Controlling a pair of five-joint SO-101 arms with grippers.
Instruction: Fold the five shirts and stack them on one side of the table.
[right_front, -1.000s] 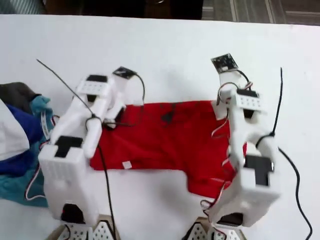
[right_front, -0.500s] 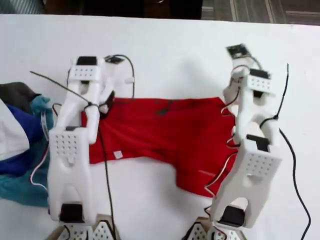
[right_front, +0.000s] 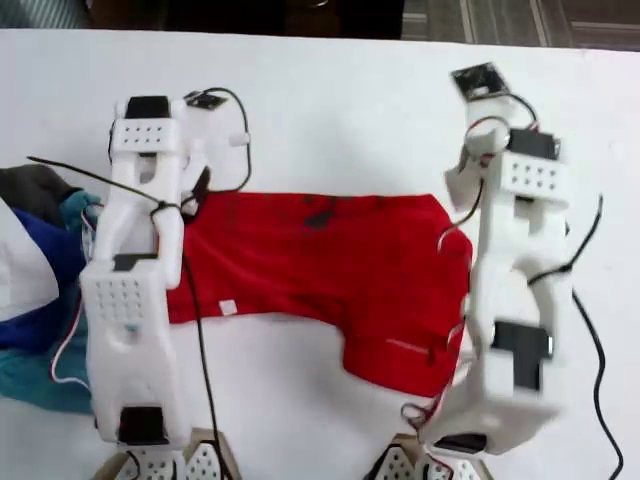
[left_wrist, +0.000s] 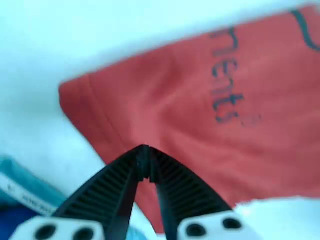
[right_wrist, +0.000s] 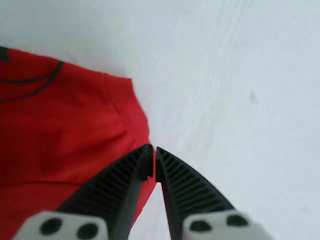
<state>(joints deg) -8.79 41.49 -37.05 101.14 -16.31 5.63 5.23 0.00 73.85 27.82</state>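
A red shirt (right_front: 320, 265) lies spread across the middle of the white table (right_front: 330, 100), with dark print near its far edge. My left gripper (right_front: 196, 196) is shut and empty near the shirt's far left corner; the left wrist view has its fingertips (left_wrist: 146, 159) closed together above the red fabric (left_wrist: 200, 115). My right gripper (right_front: 456, 196) is shut and empty near the far right corner, fingers closed at the cloth's edge (right_wrist: 152, 161) in the right wrist view, over the red shirt (right_wrist: 60, 125). A small white tag (right_front: 227, 308) sits near the shirt's near edge.
A heap of other shirts (right_front: 35, 270), in blue, teal, white and dark grey, lies at the table's left edge beside the left arm. Teal cloth (left_wrist: 15, 182) from it appears in the left wrist view. Bare table stretches beyond the red shirt and to its right.
Both arms have stretched away from their bases, and the red shirt's far edge lies only slightly farther up the table. The shirt now lies about as flat and wide as before.
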